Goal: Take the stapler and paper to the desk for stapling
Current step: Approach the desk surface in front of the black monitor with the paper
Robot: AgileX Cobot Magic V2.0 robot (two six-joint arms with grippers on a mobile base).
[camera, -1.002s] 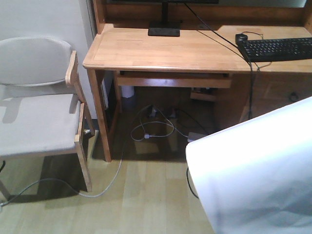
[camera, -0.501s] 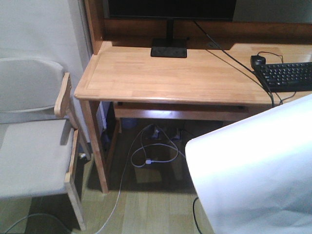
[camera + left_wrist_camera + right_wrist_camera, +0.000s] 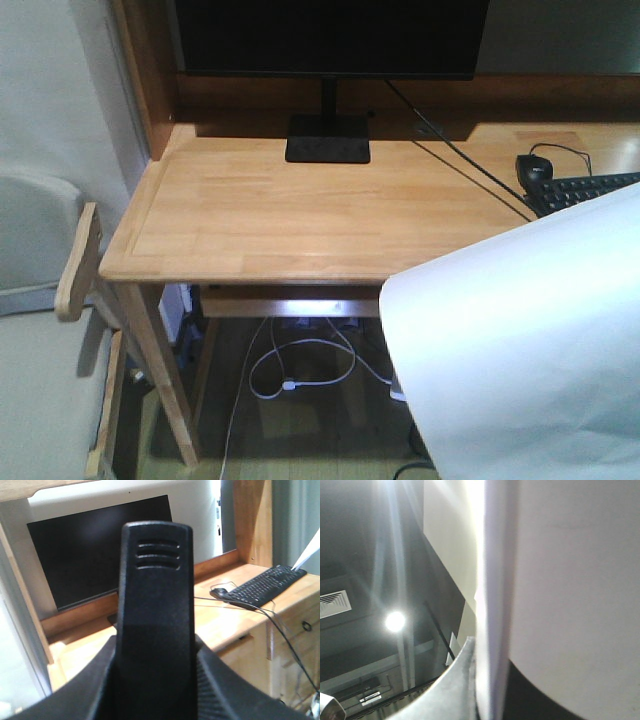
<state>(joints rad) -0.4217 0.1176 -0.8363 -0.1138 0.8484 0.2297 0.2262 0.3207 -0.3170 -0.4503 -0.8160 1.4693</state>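
The black stapler (image 3: 155, 605) stands upright in the left wrist view, with my left gripper (image 3: 156, 672) shut on its lower part. No orange patch shows from this side. The white paper (image 3: 520, 350) fills the lower right of the front view, hanging in front of the desk (image 3: 300, 220) edge. In the right wrist view the paper (image 3: 560, 570) runs edge-on between the fingers of my right gripper (image 3: 490, 685), which is shut on it and points up at the ceiling. Neither gripper shows in the front view.
On the desk stand a black monitor (image 3: 325, 35) on its base (image 3: 328, 138), a keyboard (image 3: 585, 190) and a mouse (image 3: 533, 167) at the right. A padded wooden chair (image 3: 50, 330) is at the left. Cables (image 3: 290, 375) loop on the floor underneath.
The view has closed in on the desk: it looms larger and lower in frame, and the chair has slid left. The held paper keeps its place at the lower right.
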